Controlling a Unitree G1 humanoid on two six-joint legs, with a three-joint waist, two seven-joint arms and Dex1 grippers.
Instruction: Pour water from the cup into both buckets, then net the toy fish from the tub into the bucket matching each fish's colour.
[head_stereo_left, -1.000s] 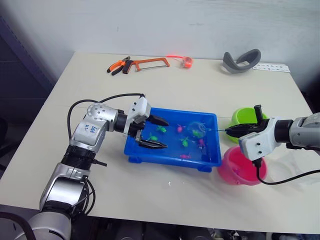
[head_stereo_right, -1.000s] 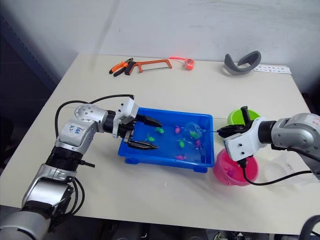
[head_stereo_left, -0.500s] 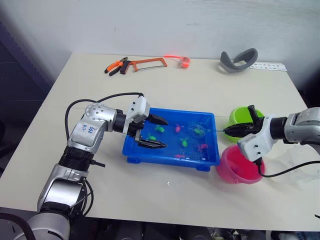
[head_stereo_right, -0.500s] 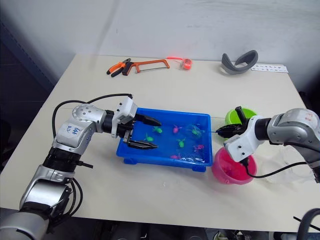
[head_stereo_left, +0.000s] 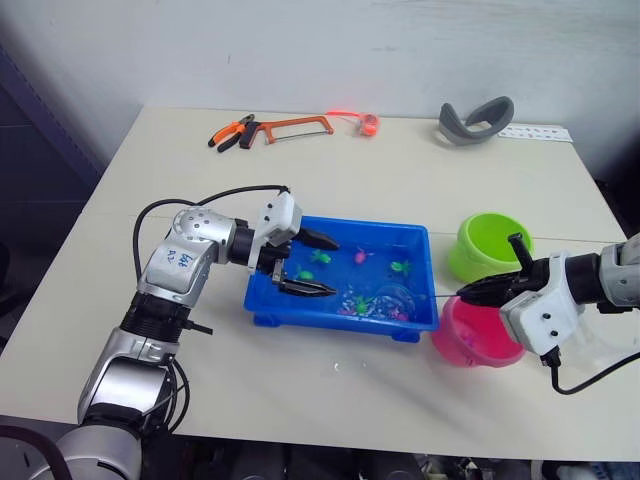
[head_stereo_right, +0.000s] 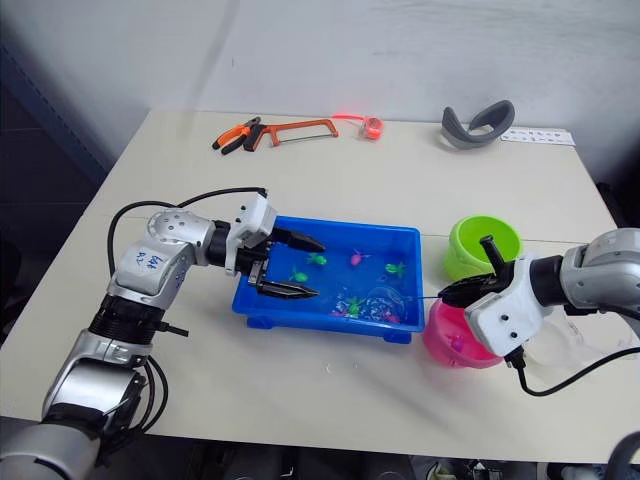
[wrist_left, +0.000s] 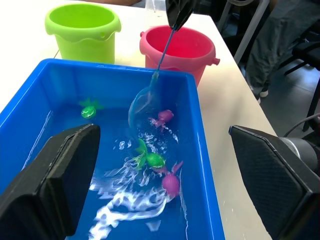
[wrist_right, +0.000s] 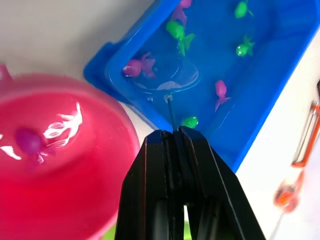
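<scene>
The net (wrist_left: 141, 102) dips its hoop into the rippled water at the tub's (head_stereo_left: 300, 312) right end, among green and pink fish (wrist_left: 150, 160), its thin handle pinched between the closed fingers of the right gripper (head_stereo_left: 470, 292) above the pink bucket (head_stereo_left: 470, 345) (one pink fish lies inside it). The left gripper (head_stereo_left: 320, 264) hangs wide open over the tub's left end, holding nothing. The green bucket (head_stereo_left: 488, 240) stands just behind the pink one.

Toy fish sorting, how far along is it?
Begun: one pink toy fish already lies in the round pink plastic bucket. In hand: the right hand holds the light-blue hoop net dipped in the shallow blue plastic tub. Left: several green and pink fish in the tub.
</scene>
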